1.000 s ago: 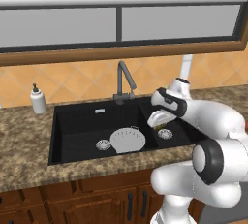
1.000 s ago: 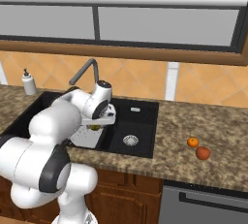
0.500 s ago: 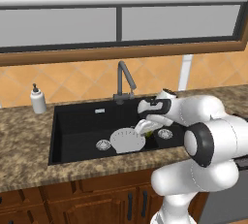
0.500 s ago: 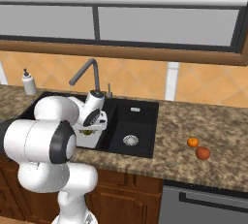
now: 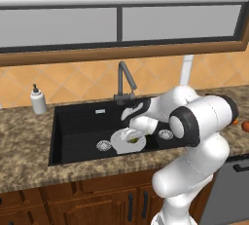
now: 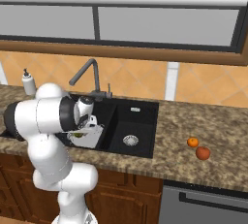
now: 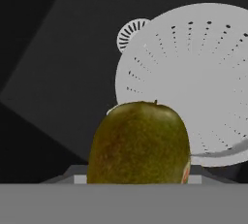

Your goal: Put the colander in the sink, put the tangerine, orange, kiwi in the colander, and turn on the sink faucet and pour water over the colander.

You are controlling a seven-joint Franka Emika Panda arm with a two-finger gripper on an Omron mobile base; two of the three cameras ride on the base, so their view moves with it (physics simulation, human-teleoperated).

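Left base view: the colander (image 5: 127, 140) already sits in the wide basin of the sink (image 5: 78, 126), beside one silver drain (image 5: 103, 145); a second drain (image 5: 166, 134) lies in the narrower basin. The end effector (image 5: 132, 135) hangs low over the colander with the kiwi (image 5: 133, 139) showing green beneath it. One sink faucet (image 5: 124, 80) stands behind, with no stream visible, and one soap dispenser (image 5: 38, 100) stands on the desk (image 5: 29, 168).

Right base view: two round orange-coloured fruits, one orange (image 6: 193, 142) and one darker tangerine (image 6: 203, 153), lie close together on the desk, well apart from the sink. Which is which is my judgement by colour.

Hand view: one kiwi is clamped in the end effector, directly before the colander's perforated bowl.

Assessment: colander placement is done. The kiwi is in hand but not released. Two fruits and the faucet step remain.
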